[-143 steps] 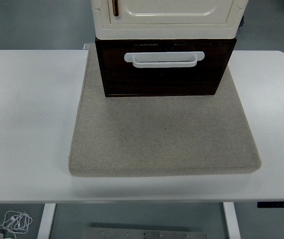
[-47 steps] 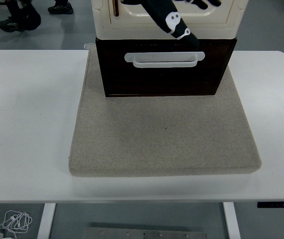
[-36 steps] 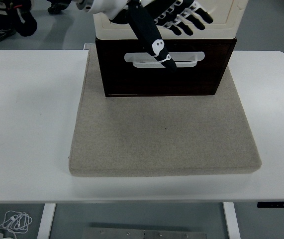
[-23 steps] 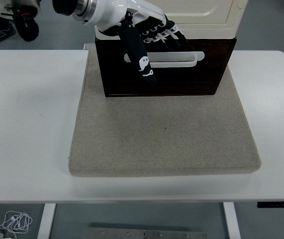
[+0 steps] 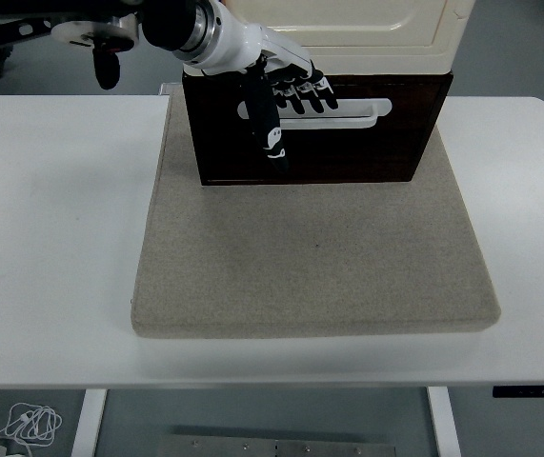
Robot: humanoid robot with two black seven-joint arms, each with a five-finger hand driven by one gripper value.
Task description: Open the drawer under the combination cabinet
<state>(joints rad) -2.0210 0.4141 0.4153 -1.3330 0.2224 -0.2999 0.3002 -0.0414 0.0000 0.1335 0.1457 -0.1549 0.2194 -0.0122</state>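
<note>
Head view: a cream combination cabinet [image 5: 348,33] stands at the far middle of a white table [image 5: 52,238], set on a grey felt mat [image 5: 314,257] that covers the table's centre. Under the cabinet sits the dark brown drawer [image 5: 348,143], its front flush with the body above, so it reads as closed. A white bar handle [image 5: 348,112] runs across the upper part of the drawer front.

The left hand [image 5: 276,90] comes in from the upper left on a white-cased wrist and lies against the drawer front at the handle's left end. Its four fingers [image 5: 305,93] are open in front of that end of the bar, black with white knuckle marks. The thumb [image 5: 270,133] hangs straight down over the dark front, below the bar. The fingers have not closed behind the bar; they are still open.

Below the table's near left corner, a coil of white cable [image 5: 24,424] lies on the floor.
</note>
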